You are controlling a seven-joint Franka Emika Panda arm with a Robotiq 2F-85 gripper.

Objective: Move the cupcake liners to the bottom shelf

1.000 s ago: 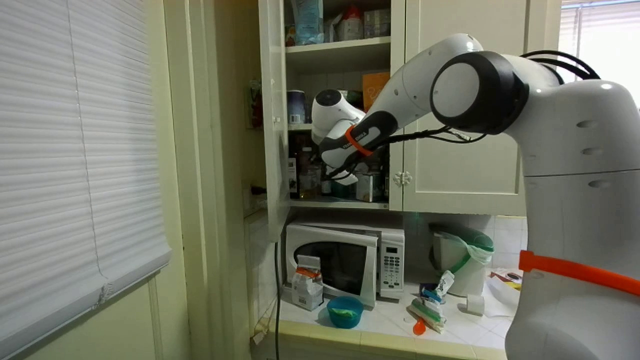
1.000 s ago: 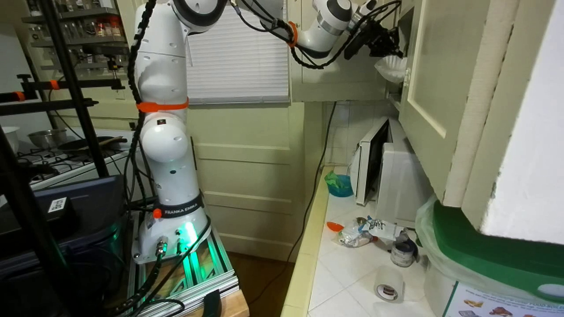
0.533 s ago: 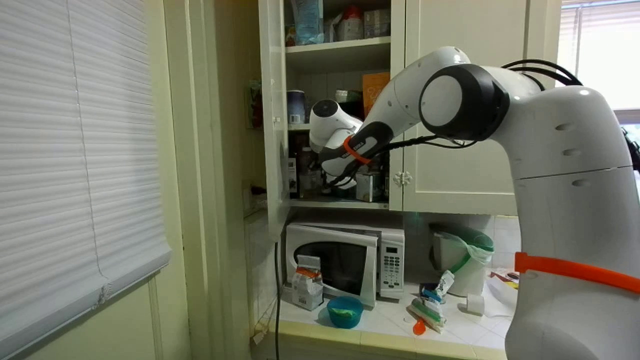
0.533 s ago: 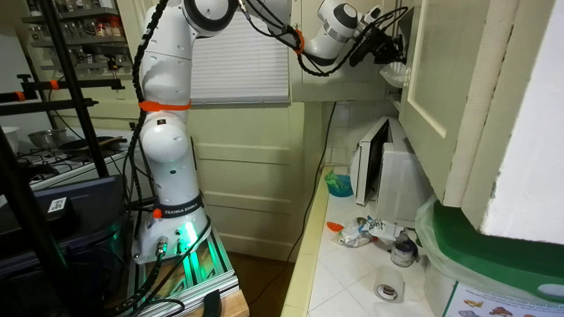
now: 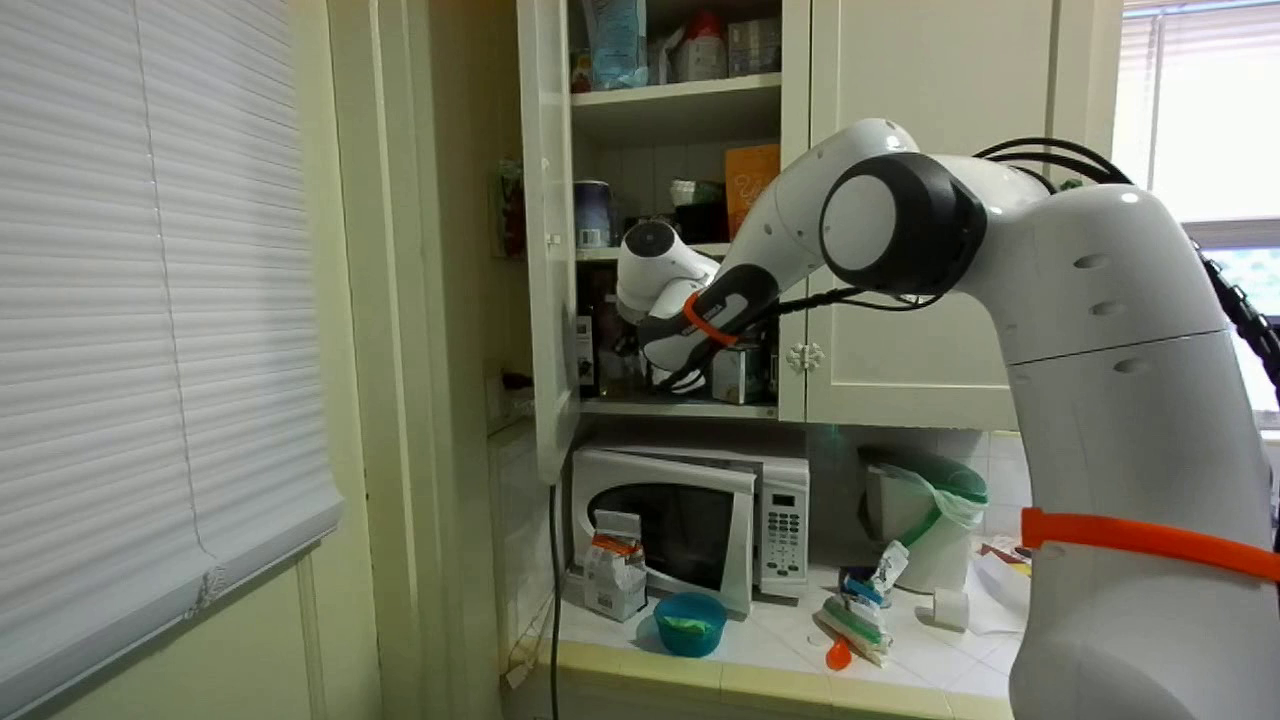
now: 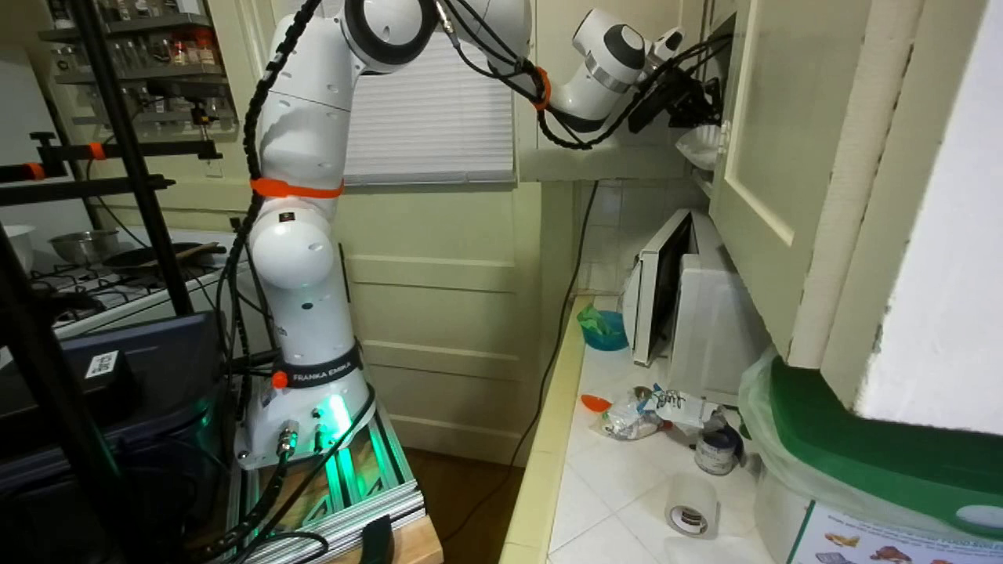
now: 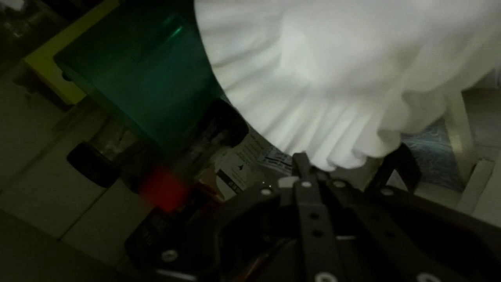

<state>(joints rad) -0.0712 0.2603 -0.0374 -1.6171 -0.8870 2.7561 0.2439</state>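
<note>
The gripper (image 7: 312, 166) pinches the cupcake liners (image 7: 332, 74) by their rim; lower them gently onto the bottom shelf (image 5: 680, 409) beneath it; only then release.

The tiled counter (image 6: 599, 497) carries a microwave (image 5: 680, 525) and bowl (image 5: 690, 643).

cupcake liners (image 7: 336, 74); white, fluted; tilted; rim pinched; just above bottom shelf (image 5: 735, 410)
</note>
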